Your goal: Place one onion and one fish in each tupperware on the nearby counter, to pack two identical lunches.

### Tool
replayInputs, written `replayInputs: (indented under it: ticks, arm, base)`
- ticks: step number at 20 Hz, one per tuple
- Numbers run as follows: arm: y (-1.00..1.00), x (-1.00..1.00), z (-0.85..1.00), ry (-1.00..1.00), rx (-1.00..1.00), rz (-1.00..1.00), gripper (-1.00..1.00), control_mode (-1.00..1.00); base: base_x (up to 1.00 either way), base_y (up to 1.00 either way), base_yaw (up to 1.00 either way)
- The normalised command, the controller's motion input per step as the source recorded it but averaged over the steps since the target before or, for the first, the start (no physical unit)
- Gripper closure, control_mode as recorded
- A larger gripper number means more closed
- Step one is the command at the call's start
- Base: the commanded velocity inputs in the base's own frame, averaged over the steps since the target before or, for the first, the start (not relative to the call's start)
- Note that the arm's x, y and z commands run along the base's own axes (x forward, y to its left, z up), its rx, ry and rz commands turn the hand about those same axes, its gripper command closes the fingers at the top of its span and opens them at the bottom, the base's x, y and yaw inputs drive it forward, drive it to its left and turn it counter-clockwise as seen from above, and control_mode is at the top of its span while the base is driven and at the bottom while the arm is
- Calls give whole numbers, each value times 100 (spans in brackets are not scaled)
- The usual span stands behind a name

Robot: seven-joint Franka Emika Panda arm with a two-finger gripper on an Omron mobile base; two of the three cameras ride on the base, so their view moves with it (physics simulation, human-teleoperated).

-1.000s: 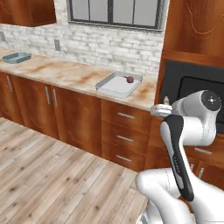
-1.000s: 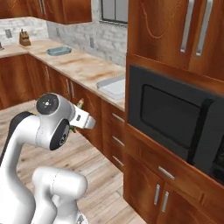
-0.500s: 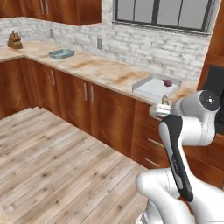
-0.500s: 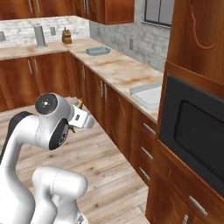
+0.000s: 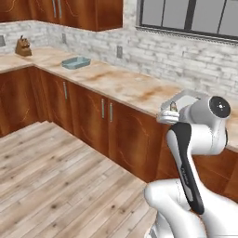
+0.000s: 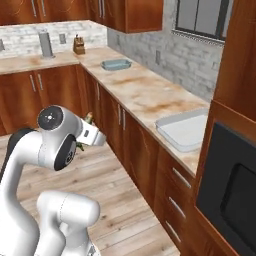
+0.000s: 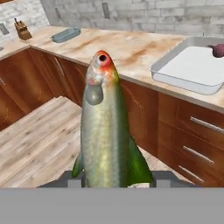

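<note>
My gripper [image 7: 116, 179] is shut on the green-yellow fish [image 7: 105, 131], which stands up along the hand view with its red-tipped head on top. The gripper [image 6: 88, 121] hangs in front of the arm's shoulder, out from the cabinets. The pale grey tupperware [image 7: 188, 65] lies on the counter [image 7: 127, 48] at upper right, with the dark purple-red onion [image 7: 217, 50] in its far corner. The blue-grey tupperware [image 7: 65, 34] sits far along the counter to the left. Both show from the right base too: the pale tray [image 6: 185, 130] and the blue-grey tray [image 6: 116, 64]. The other onion and fish are out of view.
A knife block [image 6: 78, 45] stands near the counter's corner, beyond the blue-grey tray [image 5: 76, 62]. Red-brown cabinets and drawers [image 7: 197, 144] run under the worktop. A built-in microwave [image 6: 235, 185] sits at the right. Wooden floor [image 5: 60, 176] lies open to the left.
The whole picture has shifted: the base has moved, so more of the long counter and the blue-grey tray come into view. The fish stays in the gripper.
</note>
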Motion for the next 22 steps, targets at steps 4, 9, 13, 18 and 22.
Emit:
replayInputs:
  ticks: [4, 9, 13, 18, 22]
  arm:
    - [0, 0, 0, 0, 0, 0, 100, 100]
    - [0, 0, 0, 0, 0, 0, 100, 100]
    - [0, 0, 0, 0, 0, 0, 100, 100]
    - [0, 0, 0, 0, 0, 0, 100, 100]
    - [0, 0, 0, 0, 0, 0, 100, 100]
  base:
    - [100, 0, -13]
    - [66, 0, -44]
    - [36, 0, -61]
    - [65, 19, -70]
    - [93, 75, -56]
